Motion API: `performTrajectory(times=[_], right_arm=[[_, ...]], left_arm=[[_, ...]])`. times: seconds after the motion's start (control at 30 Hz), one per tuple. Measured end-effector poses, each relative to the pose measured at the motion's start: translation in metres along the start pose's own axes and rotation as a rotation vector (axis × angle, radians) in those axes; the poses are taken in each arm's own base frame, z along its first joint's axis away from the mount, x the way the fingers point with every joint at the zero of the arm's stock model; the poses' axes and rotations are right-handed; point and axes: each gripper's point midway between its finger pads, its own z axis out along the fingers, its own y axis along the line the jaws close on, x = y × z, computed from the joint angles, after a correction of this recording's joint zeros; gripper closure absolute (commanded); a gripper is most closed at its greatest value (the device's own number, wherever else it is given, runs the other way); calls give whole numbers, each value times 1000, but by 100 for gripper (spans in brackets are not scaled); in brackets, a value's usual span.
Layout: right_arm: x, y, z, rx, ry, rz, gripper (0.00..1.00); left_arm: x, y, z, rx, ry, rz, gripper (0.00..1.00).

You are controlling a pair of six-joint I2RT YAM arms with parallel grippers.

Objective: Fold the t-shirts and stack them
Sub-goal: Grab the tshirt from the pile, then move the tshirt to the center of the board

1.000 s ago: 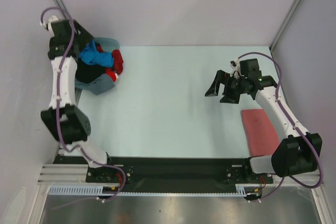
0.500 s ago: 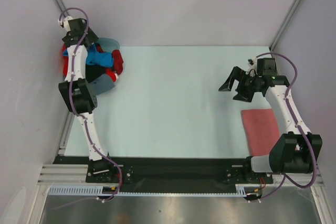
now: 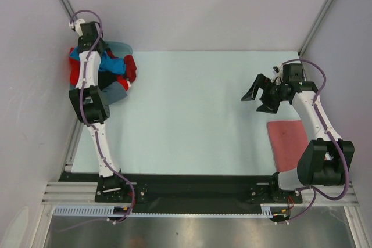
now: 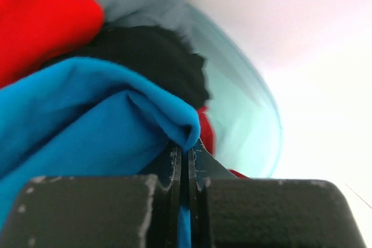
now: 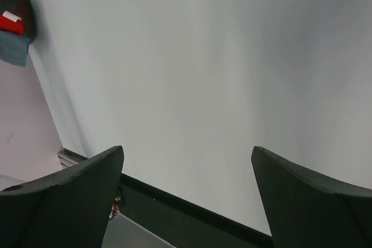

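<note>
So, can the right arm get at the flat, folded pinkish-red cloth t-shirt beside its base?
Probably yes. The pinkish-red t-shirt lies flat on the table with nothing on it, and the right gripper hangs open and empty just beyond it, though it would have to draw back towards the near edge.

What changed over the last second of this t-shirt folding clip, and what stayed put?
The left arm swung its elbow in and reached farther back over the pile of shirts. The left tool closed on a fold of the blue t-shirt. The right tool, open throughout, drew back slightly to the right. The folded pinkish-red shirt stayed at the table's right edge.
</note>
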Motion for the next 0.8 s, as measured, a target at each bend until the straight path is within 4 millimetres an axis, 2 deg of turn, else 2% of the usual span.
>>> performTrajectory(times=[0.1, 0.2, 0.27, 0.33, 0.37, 0.43, 0.47, 0.5, 0.53, 0.57, 0.6, 0.63, 0.67, 0.7, 0.73, 0.8], right_arm=[[0, 1, 0, -4, 2, 2, 0], [3, 5, 1, -14, 11, -9, 0], [6, 11, 4, -22, 21, -24, 0], [11, 22, 8, -37, 43, -56, 0], [13, 28, 10, -46, 52, -71, 0], [19, 40, 14, -65, 71, -106, 0], [23, 47, 16, -75, 81, -125, 0], [27, 52, 17, -84, 91, -141, 0], [31, 56, 18, -92, 102, -153, 0], [34, 60, 19, -98, 110, -162, 0], [37, 62, 20, -103, 116, -167, 0], [39, 64, 20, -108, 122, -172, 0], [40, 65, 21, -113, 125, -173, 0], [41, 65, 22, -115, 126, -174, 0], [41, 64, 23, -113, 126, -174, 0], [45, 58, 26, -99, 134, -168, 0]], left_arm=[[-15, -23, -21, 51, -28, 1, 100], [-51, -69, -77, 152, -104, -2, 100], [-78, -108, -135, 249, -171, -7, 99], [-104, -151, -209, 368, -253, -14, 100], [-111, -177, -259, 445, -293, -16, 100], [-115, -203, -337, 565, -336, -25, 100], [-108, -212, -377, 633, -337, -24, 96], [-100, -212, -406, 680, -329, -21, 81], [-90, -201, -428, 703, -311, -13, 44], [-79, -187, -436, 705, -291, -3, 35], [-64, -168, -433, 683, -265, 1, 30], [-48, -145, -428, 643, -236, 10, 19], [-29, -125, -419, 602, -203, 29, 18], [-8, -108, -407, 563, -171, 47, 12], [25, -87, -391, 506, -104, 91, 8], [82, -53, -369, 427, 10, 172, 8]])
